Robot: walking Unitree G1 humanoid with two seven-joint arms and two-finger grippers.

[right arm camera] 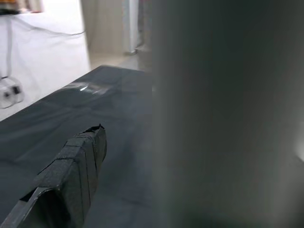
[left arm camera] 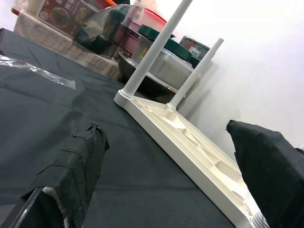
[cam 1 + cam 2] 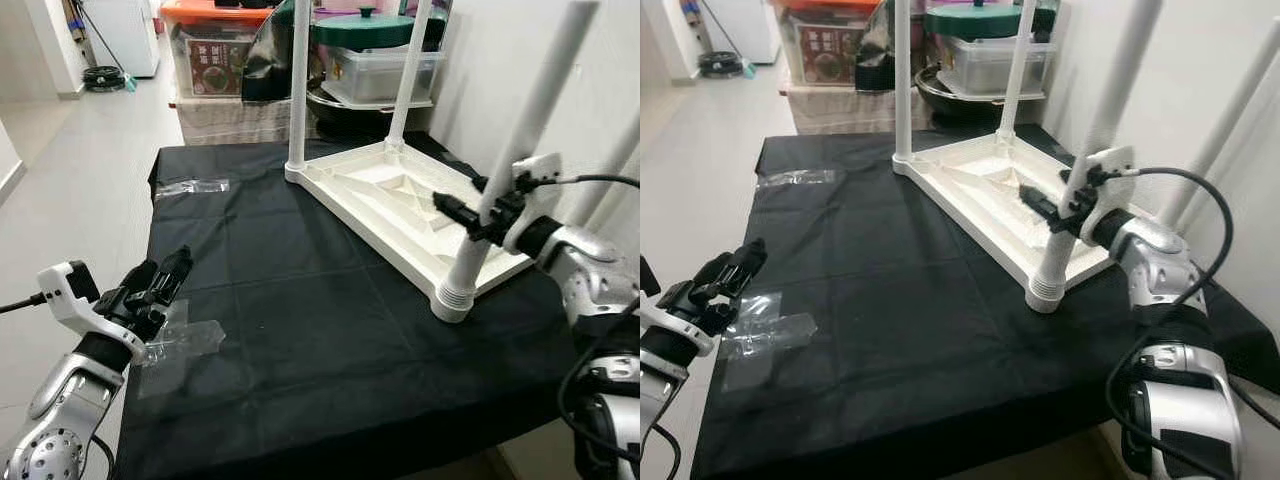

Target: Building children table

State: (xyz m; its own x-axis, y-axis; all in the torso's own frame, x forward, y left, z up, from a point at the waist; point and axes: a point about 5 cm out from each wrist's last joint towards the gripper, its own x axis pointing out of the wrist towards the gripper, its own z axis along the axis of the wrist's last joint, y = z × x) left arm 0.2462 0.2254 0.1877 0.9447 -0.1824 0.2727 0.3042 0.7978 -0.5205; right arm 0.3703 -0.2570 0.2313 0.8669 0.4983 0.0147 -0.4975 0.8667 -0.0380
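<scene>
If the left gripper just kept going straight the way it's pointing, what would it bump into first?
Probably the upturned white tabletop. The left gripper hovers open over the black cloth, and its wrist view looks along the fingers at the tabletop's long edge. Only cloth lies between, though depth is hard to judge.

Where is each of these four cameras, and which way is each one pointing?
Left eye view: on the head, looking forward and down at the upturned white table on the black cloth; both arms show, the left gripper low, the right gripper around a leg.
Right eye view: beside it, same scene, same arms.
Left wrist view: along the left gripper's fingers, across the cloth toward the table.
Right wrist view: pressed against that leg, one finger showing.
Shared: the table and cloth appear in both eye views and the left wrist view.
</scene>
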